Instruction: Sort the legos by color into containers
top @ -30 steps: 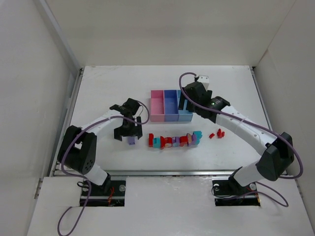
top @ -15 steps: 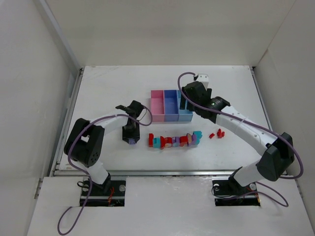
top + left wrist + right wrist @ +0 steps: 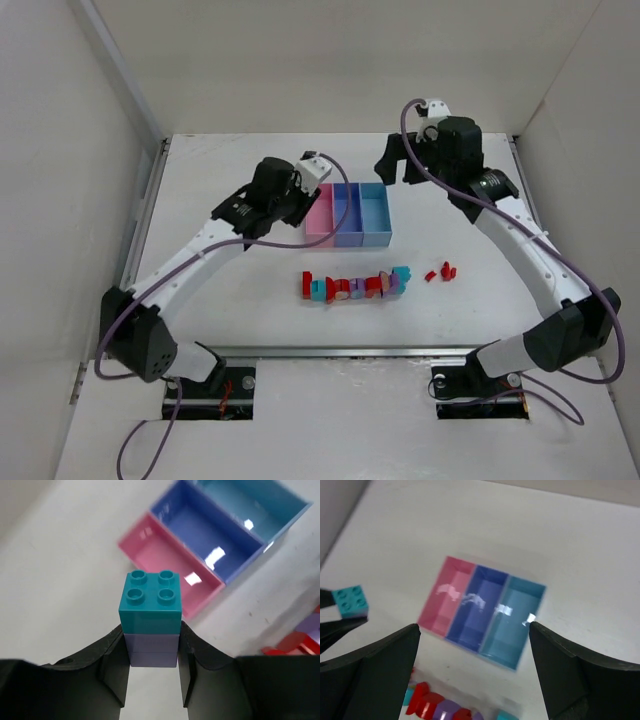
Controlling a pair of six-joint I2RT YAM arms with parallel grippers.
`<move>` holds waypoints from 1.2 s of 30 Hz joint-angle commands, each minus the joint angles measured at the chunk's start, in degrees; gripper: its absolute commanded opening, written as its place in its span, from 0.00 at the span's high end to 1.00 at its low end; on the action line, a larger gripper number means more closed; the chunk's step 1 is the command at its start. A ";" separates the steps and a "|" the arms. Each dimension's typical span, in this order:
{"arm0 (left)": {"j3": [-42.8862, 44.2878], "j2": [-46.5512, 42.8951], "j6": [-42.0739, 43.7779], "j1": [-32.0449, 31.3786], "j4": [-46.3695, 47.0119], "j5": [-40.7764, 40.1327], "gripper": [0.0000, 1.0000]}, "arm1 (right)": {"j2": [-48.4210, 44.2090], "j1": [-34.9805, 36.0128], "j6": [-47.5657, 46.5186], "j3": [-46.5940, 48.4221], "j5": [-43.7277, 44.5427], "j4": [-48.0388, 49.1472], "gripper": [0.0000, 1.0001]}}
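Observation:
My left gripper (image 3: 152, 652) is shut on a small stack of legos, a teal brick (image 3: 150, 605) on top of purple bricks (image 3: 152, 649), held in the air. In the top view it (image 3: 296, 203) hangs just left of the containers (image 3: 345, 214), the joined pink (image 3: 167, 565), purple-blue (image 3: 210, 535) and light blue (image 3: 252, 505) bins. My right gripper (image 3: 474, 627) is open and empty, raised above the bins, behind the light blue one (image 3: 398, 165). A row of red, purple and teal legos (image 3: 355, 287) lies in front of the bins.
Two small red pieces (image 3: 440, 271) lie right of the row. All three bins look empty in the right wrist view. White walls close in the table (image 3: 220, 300) on the left, back and right.
My left gripper shut on the purple and teal stack left of the row, then lifted it up and back toward the pink bin. My right gripper rose from the light blue bin toward the back.

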 commanded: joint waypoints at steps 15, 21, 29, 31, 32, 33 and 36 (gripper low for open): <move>-3.97 -7.92 21.71 -1.79 24.40 22.60 1.00 | -0.19 7.45 4.65 -0.36 -28.99 16.97 0.08; -2.47 -6.59 19.51 -1.79 24.40 22.60 1.00 | 1.57 9.90 5.19 0.16 -29.69 16.97 0.15; -4.23 -9.57 16.34 -1.79 26.25 22.60 1.00 | 4.11 9.30 6.86 -0.36 -22.05 15.83 0.26; -4.84 -10.10 15.73 -1.26 26.78 23.22 1.00 | 4.12 9.29 6.86 -0.36 -22.22 15.30 0.28; -4.84 -10.10 15.73 -1.26 26.78 23.22 1.00 | 4.73 9.29 6.34 -0.36 -24.49 15.30 0.34; -4.84 -10.11 15.73 -1.26 26.78 23.22 1.00 | 4.73 9.29 6.33 0.25 -24.51 15.30 0.39; -4.84 -10.11 14.59 -1.26 27.39 23.22 1.00 | 5.78 9.29 5.72 0.87 -28.19 15.30 0.65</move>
